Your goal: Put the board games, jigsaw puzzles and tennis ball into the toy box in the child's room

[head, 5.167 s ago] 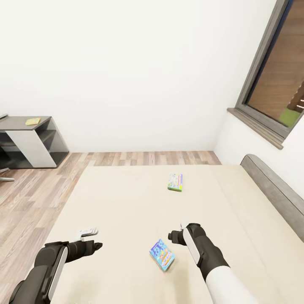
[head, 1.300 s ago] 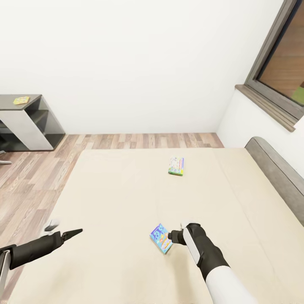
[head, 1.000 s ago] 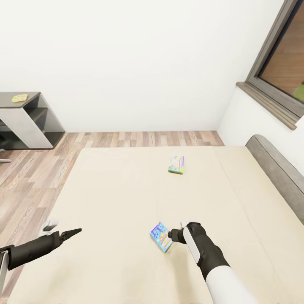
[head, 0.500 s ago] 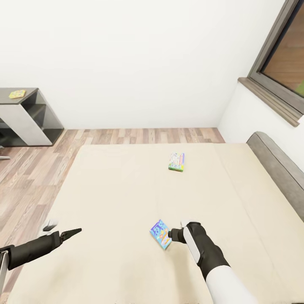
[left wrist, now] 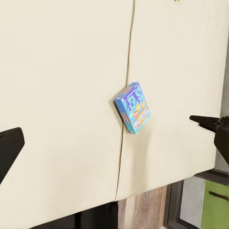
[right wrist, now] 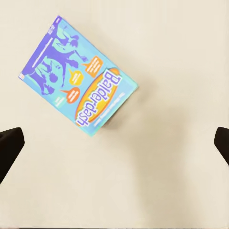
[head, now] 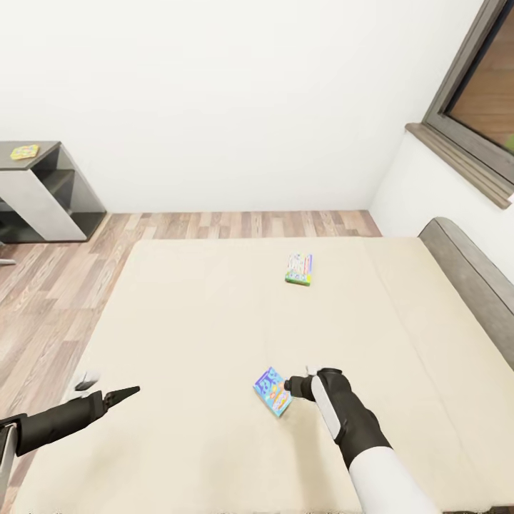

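A blue-purple board game (head: 272, 390) printed "Balderdash" (right wrist: 78, 76) lies flat on the beige bed (head: 214, 321). My right gripper (head: 289, 386) sits just to its right, open; in its wrist view (right wrist: 117, 138) the box lies off to one side of the gap between the fingers. A green-edged pale blue board game (head: 299, 269) lies farther up the mattress. My left gripper (head: 107, 387) hangs open over the bed's left edge, and its wrist view (left wrist: 107, 123) takes in the blue box (left wrist: 133, 107). One jigsaw puzzle (head: 24, 151) rests on the table's dark cabinet (head: 43, 193). The toy box and tennis ball are out of view.
A grey headboard (head: 467, 271) borders the bed on the right, below a dark-framed window (head: 478, 93). Wood-plank floor (head: 43, 285) runs along the left side and the far end of the bed, up to the white wall.
The view has shifted, with the bed and cabinet sliding within the picture. Since 5.2 s ago my left arm has swung out left. The right gripper stays beside the blue box.
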Controlling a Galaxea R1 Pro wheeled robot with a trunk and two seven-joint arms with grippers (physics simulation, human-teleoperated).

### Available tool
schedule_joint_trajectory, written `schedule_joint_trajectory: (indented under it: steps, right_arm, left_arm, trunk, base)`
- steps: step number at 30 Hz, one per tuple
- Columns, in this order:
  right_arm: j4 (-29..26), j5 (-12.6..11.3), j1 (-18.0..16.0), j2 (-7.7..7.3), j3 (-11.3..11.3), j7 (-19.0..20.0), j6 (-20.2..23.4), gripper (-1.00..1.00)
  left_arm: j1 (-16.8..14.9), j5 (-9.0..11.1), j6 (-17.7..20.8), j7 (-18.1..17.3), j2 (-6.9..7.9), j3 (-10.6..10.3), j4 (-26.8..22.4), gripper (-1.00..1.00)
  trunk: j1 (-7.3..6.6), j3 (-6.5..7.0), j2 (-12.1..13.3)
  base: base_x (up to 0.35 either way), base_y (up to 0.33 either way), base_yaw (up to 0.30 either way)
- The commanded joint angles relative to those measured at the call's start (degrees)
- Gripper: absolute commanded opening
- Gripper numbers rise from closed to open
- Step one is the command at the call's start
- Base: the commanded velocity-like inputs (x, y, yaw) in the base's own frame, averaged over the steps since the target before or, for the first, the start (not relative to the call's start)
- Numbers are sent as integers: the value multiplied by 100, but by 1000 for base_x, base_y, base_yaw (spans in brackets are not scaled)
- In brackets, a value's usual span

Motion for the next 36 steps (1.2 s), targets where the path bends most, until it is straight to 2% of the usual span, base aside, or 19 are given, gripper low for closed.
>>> schedule_joint_trajectory:
  steps: [1, 11, 36]
  right_arm:
    - [-62, -83, -3, 0, 7, -39, 25, 100]
    - [-370, -409, -3, 0, 16, 79, 47, 100]
    - [-427, -496, -3, 0, 11, 146, 33, 100]
  left_arm:
    - [-6, -44, 47, -50, -2, 5, -4, 100]
    - [-6, -44, 45, -55, 3, 36, -4, 100]
    - [-6, -45, 38, -56, 0, 8, -4, 100]
  trunk:
    - [3, -18, -10]
    - [3, -112, -10]
    - [3, -345, -10]
  base:
    - [0, 0, 0]
    - [0, 0, 0]
    - [0, 0, 0]
